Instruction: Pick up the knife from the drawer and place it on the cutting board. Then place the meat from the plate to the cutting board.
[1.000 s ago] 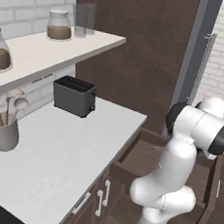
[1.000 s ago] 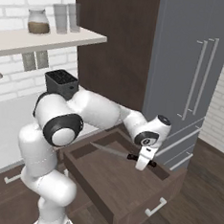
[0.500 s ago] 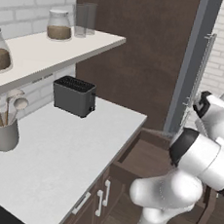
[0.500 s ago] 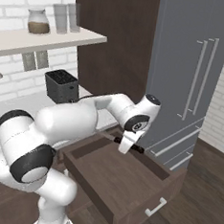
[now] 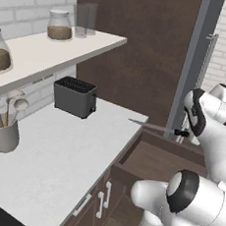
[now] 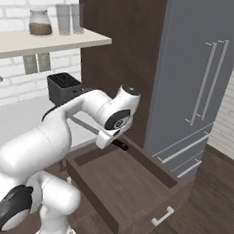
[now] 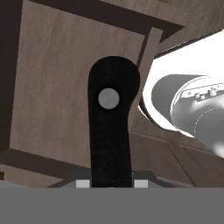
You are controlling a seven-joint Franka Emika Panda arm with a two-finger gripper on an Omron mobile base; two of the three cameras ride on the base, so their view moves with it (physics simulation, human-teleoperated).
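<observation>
Kitchen corner: white table [image 5: 55, 163] with a toaster [image 5: 75, 96] and utensil crock [image 5: 3, 134], shelf [image 5: 47, 53] with jars above, grey fridge [image 6: 202, 81] to the right. The drawer [image 6: 118, 182] stands pulled open, its floor bare.

Change over the last second: the arm swung up and back toward the table, so the knife [image 5: 150, 126] has gone from low inside the drawer to clear above its rear edge, blade roughly level and pointing out over the table corner.

The hand [image 6: 108, 137] is pinched shut on the knife's black handle; hand view looks straight down that handle at the drawer below.

Means: pick is done, transport under way. Cutting board, plate and meat aren't in frame here, probably further along the table, so I'd expect a base move or wide swing next. Blade tip passes near the table edge; watch clearance.
</observation>
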